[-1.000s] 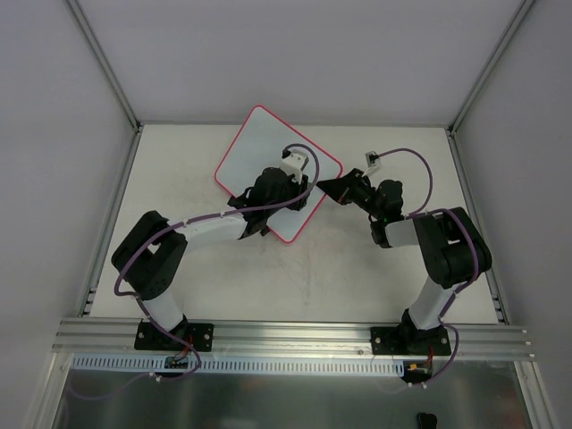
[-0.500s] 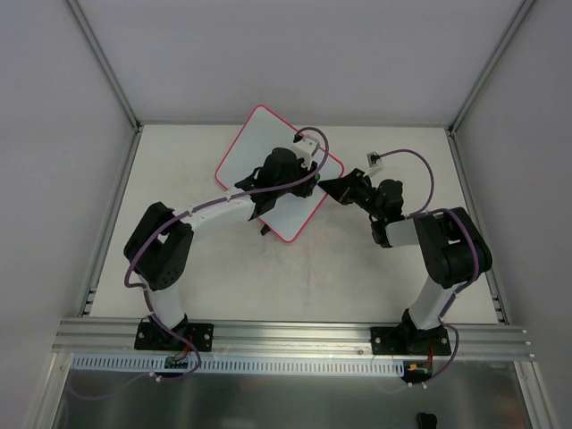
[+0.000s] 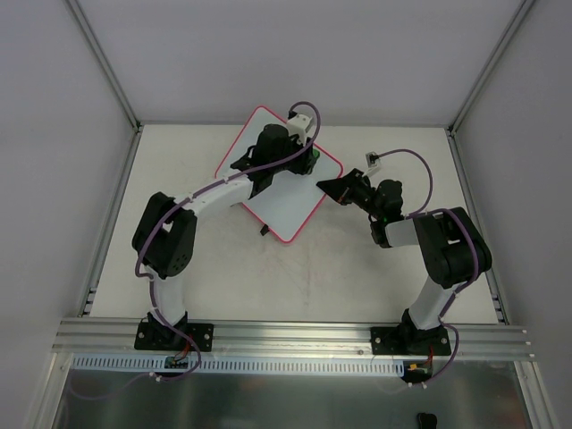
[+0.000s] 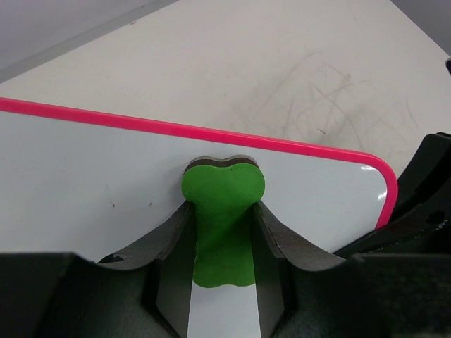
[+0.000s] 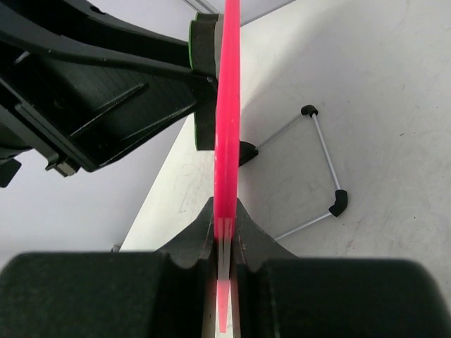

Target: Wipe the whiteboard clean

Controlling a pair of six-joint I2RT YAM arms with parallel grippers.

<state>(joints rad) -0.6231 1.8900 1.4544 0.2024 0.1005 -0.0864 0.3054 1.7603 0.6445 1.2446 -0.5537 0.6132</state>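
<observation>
The whiteboard [image 3: 268, 188], white with a thin pink-red frame, lies turned like a diamond at the back middle of the table. Its face shows no writing in the left wrist view [image 4: 84, 190]. My left gripper [image 3: 307, 157] is shut on the green eraser [image 4: 223, 211] and presses it on the board near the right corner. My right gripper [image 3: 327, 188] is shut on the board's pink edge [image 5: 227, 141], seen edge-on between its fingers.
A thin wire stand with black tips [image 5: 320, 169] lies on the table under the board. The table's back wall and side rails [image 3: 116, 197] close in the space. The table surface [image 3: 313, 268] bears faint scuff marks.
My left gripper has slid the eraser up across the board, toward its far edge. The right gripper and the board have held still.
</observation>
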